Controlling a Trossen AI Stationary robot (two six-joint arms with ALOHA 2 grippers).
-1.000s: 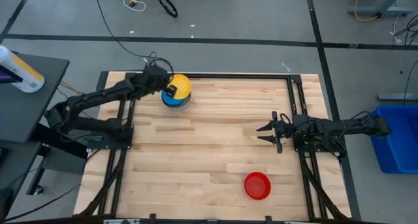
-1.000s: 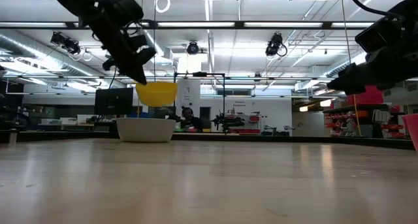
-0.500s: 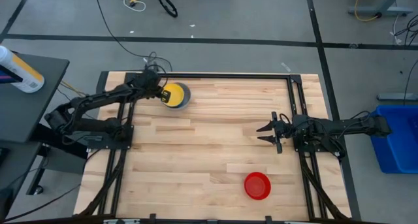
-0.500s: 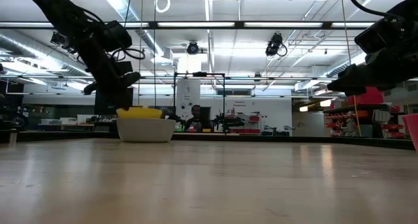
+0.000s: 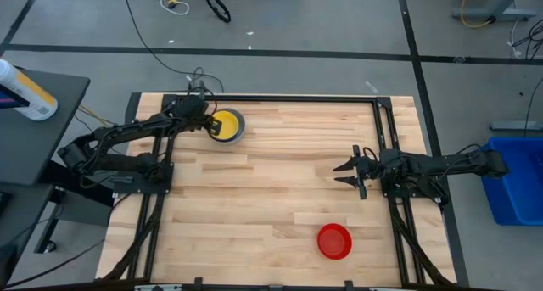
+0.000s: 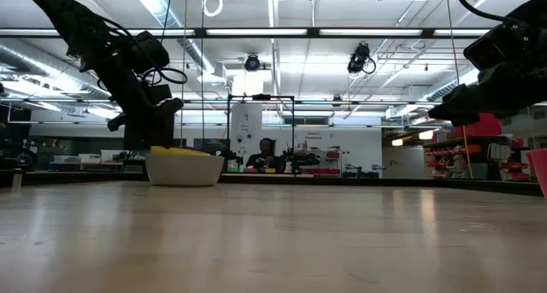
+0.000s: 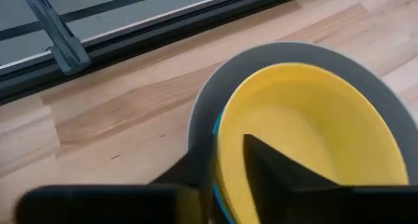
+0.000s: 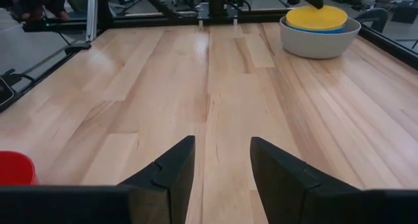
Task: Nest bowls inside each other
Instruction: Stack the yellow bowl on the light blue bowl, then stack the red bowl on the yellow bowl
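While 1 second ago it hung lifted, the round yellow plastic bowl (image 5: pixel 225 125) now sits nested in the grey bowl (image 5: pixel 238 120) | left gripper (image 5: pixel 206 121) fingers loosening around its rim | right gripper (image 5: pixel 343 174) parted, empty | small red plastic bowl (image 5: pixel 334 241) remains apart.

Bowls visible: 1 yellow bowl (image 5: pixel 224 124) nested w/ a light blue bowl (image 8: pixel 318 27) in 1 grey bowl (image 5: pixel 237 122), upper left; 1 red bowl (image 5: pixel 334 241) alone, lower right; 2 arms.
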